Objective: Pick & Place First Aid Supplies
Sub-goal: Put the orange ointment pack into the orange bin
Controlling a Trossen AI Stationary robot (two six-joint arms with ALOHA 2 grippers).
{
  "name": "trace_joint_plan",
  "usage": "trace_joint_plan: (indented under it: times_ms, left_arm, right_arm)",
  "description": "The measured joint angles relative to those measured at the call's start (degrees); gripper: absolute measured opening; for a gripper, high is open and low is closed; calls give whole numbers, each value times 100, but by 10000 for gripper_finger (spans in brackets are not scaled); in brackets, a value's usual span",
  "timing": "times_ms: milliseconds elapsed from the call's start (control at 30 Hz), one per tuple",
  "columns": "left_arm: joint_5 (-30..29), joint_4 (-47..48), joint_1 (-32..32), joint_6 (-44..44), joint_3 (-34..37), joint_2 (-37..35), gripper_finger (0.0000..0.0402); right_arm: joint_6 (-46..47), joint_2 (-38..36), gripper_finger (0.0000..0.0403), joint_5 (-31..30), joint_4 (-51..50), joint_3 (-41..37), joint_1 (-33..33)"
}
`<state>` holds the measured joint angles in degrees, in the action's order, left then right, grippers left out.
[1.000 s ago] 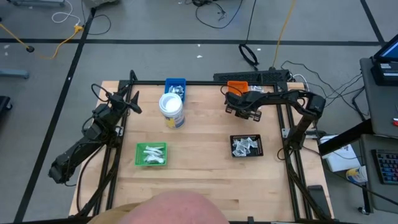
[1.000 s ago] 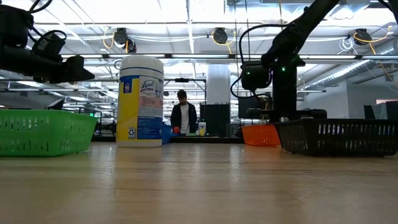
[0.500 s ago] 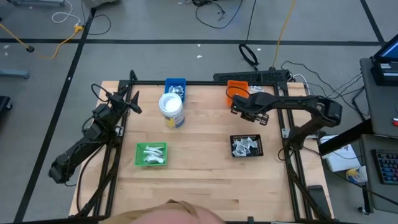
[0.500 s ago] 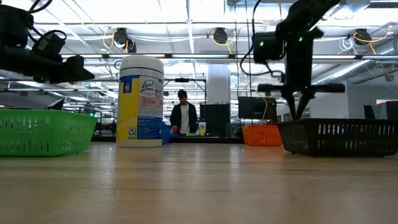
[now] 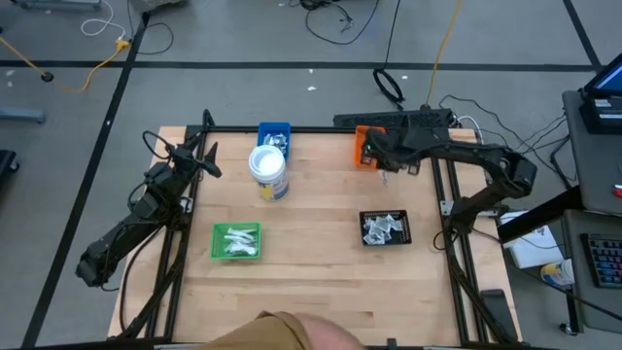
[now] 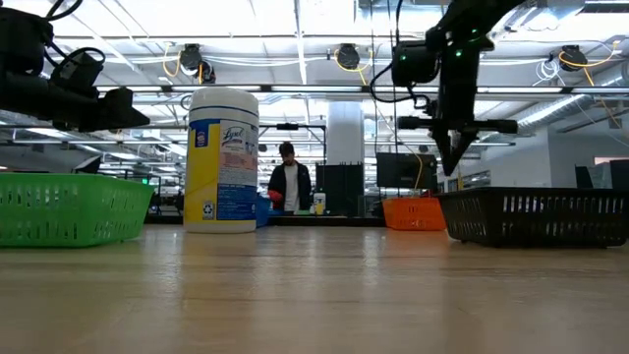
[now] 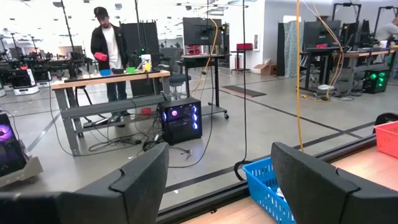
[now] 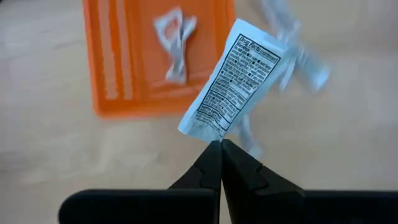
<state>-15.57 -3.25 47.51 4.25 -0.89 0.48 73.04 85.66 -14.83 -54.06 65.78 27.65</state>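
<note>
My right gripper (image 8: 221, 144) is shut on a white printed packet (image 8: 239, 78) and hovers by the orange tray (image 5: 366, 146) at the table's far edge. In the low view it (image 6: 453, 165) points down, well above the table. One wrapped piece (image 8: 174, 43) lies in the orange tray (image 8: 124, 68), and more packets (image 8: 298, 53) lie on the wood beside it. Other supplies sit in the black tray (image 5: 386, 227) and the green tray (image 5: 237, 241). My left gripper (image 7: 217, 180) waits open at the table's left edge. My right gripper pinches the white packet by one end (image 8: 204, 129) between its two fingertips. The fingers come from above, pointing down. The packet is lifted clear of the table and reaches past the fingertips over the right edge of the orange tray.
A white tub with a blue label (image 5: 268, 173) stands at the far middle of the table, a blue tray (image 5: 274, 134) behind it. A person's head (image 5: 301, 332) shows at the near edge. Bare wood lies between the trays.
My right arm has swung toward the table's far edge and the orange tray, turning at the wrist, with the gripper staying shut. My left arm has kept still.
</note>
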Motion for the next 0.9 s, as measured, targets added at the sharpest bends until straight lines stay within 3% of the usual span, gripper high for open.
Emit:
trace_joint_plan:
  times_ms: [200,367,667,900]
  left_arm:
    - [-1,-1,0,0,0,0,281]
    - [0,0,-2,-2,0,1,274]
    - [0,-2,0,0,2,0,274]
    - [0,-2,-2,0,2,1,274]
  right_arm:
    - [-1562,524,0,301,-43,654,671]
    - [-2337,1088,0,737,-308,1294,1059]
    - [-3087,1917,0,1220,-361,1746,1403]
    - [-3603,2035,1,1282,-405,1746,1434]
